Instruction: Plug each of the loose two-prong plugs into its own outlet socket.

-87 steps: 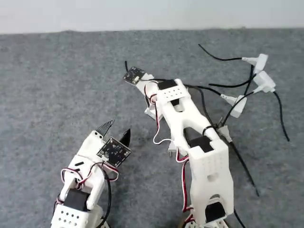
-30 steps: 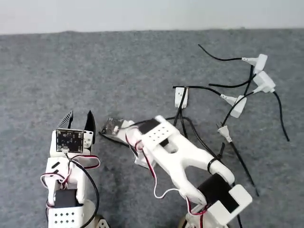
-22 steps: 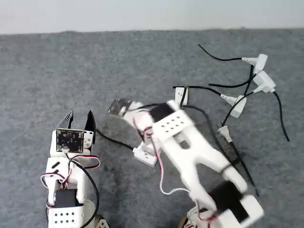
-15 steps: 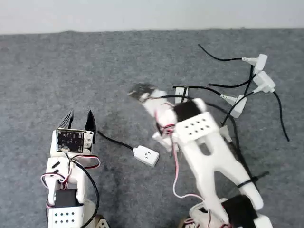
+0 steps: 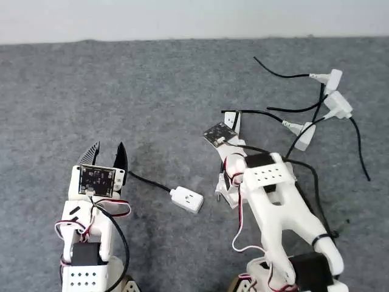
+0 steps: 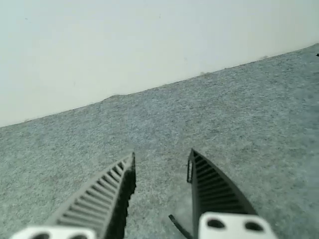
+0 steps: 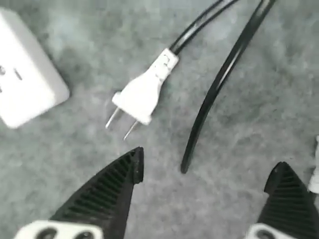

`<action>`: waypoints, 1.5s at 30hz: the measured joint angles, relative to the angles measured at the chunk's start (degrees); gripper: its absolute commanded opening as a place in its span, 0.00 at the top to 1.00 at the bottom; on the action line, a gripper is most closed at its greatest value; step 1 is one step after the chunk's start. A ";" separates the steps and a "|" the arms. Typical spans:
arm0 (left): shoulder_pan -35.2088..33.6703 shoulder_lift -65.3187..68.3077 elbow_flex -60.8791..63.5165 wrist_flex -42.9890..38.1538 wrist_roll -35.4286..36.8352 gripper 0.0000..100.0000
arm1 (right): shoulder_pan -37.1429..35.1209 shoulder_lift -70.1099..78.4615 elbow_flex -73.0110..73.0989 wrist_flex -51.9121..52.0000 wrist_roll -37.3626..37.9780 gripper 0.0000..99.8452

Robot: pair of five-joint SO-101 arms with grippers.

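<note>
You're swinging the right arm (image 5: 279, 201) back rightward, leaving the white rectangular outlet socket (image 5: 186, 199) lying on the grey carpet (image 5: 91, 91) between the arms, ready for mating. The right gripper (image 7: 209, 164) is hanging spread wide over a white two-prong plug (image 7: 144, 92), lying flat, long axis continuing its black cord (image 7: 197, 25), prongs pointing back toward the gripper. The left gripper (image 5: 108, 153) is waiting spread, empty.

Light was bright, soft & even. In high view the mat (image 5: 73, 91) carried only faint, diffuse shadows at lower centre. In right wrist view the plug (image 7: 142, 94) cast a weak shadow close under it, and the socket (image 7: 25, 92) looked nearly washed out. The wall (image 6: 149, 40) was flatly lit.
</note>
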 measured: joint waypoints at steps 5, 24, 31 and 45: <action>0.00 0.00 0.00 0.00 0.00 0.84 | -5.45 0.00 0.00 -2.81 -3.60 0.63; 1.58 0.00 0.00 0.00 -1.76 0.84 | -9.67 8.26 0.00 -15.21 -34.20 0.63; 1.67 0.00 0.00 0.00 -1.76 0.84 | -11.16 15.56 -2.55 -16.62 -44.31 0.63; 1.67 0.00 0.00 0.00 -1.76 0.84 | -11.87 21.10 -9.23 -12.04 -44.22 0.96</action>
